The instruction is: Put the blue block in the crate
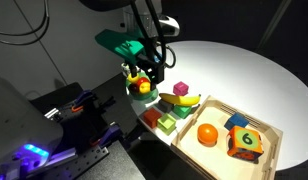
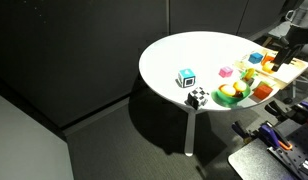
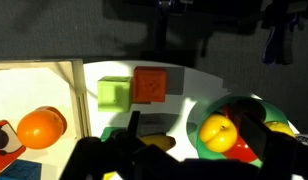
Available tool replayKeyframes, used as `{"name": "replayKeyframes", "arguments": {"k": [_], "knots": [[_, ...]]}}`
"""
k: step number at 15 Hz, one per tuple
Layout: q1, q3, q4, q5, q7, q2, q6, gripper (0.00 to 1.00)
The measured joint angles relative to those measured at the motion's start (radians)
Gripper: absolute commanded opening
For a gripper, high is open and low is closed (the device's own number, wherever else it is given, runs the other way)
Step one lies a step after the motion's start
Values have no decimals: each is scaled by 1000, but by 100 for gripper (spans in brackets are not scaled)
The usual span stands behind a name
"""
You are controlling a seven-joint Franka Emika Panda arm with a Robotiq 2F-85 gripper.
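Note:
The blue block (image 1: pixel 237 122) lies inside the light-wood crate (image 1: pixel 249 113), next to an orange "6" die (image 1: pixel 246 142) and an orange fruit (image 1: pixel 207 134). In the wrist view a corner of the blue block (image 3: pixel 24 170) shows at the bottom left, inside the crate wall (image 3: pixel 76 95). My gripper (image 3: pixel 194 128) is open and empty. It hangs over the green fruit bowl (image 3: pixel 194 112), with a yellow fruit (image 3: pixel 218 131) between the fingers' line. In an exterior view the gripper (image 1: pixel 144 72) is left of the crate, above the bowl.
A green block (image 3: pixel 114 94) and an orange block (image 3: pixel 150 85) lie between crate and bowl. A banana (image 1: pixel 184 100) and a pink block (image 1: pixel 180 88) lie nearby. A blue-and-white patterned cube (image 2: pixel 186 79) and a black-and-white cube (image 2: pixel 197 97) sit near the table's edge.

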Motion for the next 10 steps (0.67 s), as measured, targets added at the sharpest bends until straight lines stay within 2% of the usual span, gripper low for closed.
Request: {"name": "replayKeyframes", "arguments": {"k": [10], "knots": [[102, 40, 2, 1, 89, -101, -86, 100]]}}
